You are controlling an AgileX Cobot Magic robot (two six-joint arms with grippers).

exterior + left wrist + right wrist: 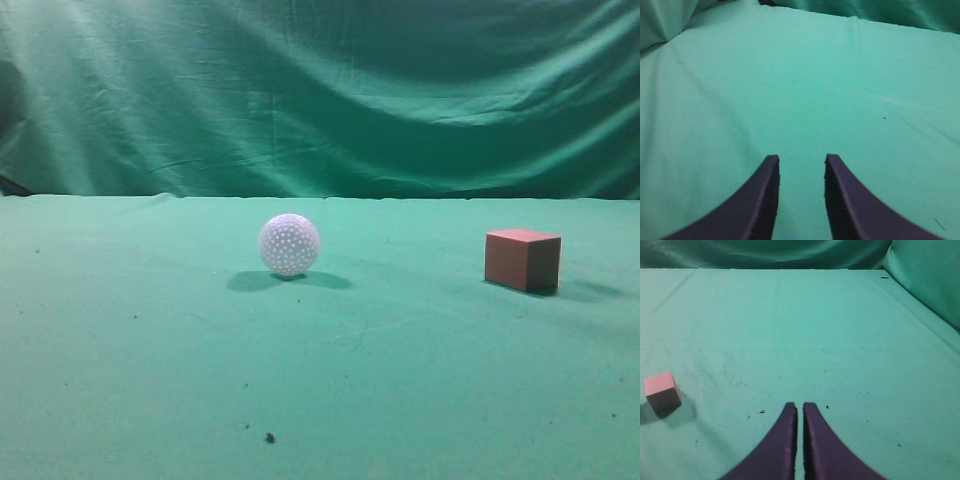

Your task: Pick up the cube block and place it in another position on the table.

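The reddish-brown cube block with a pinkish top rests on the green table at the right in the exterior view. It also shows at the left edge of the right wrist view, well left of my right gripper, which is shut and empty above bare cloth. My left gripper is open and empty over bare cloth; no object shows in the left wrist view. Neither gripper shows in the exterior view.
A white dimpled ball sits near the table's middle, left of the cube. A green draped backdrop hangs behind. Small dark specks lie on the cloth near the front.
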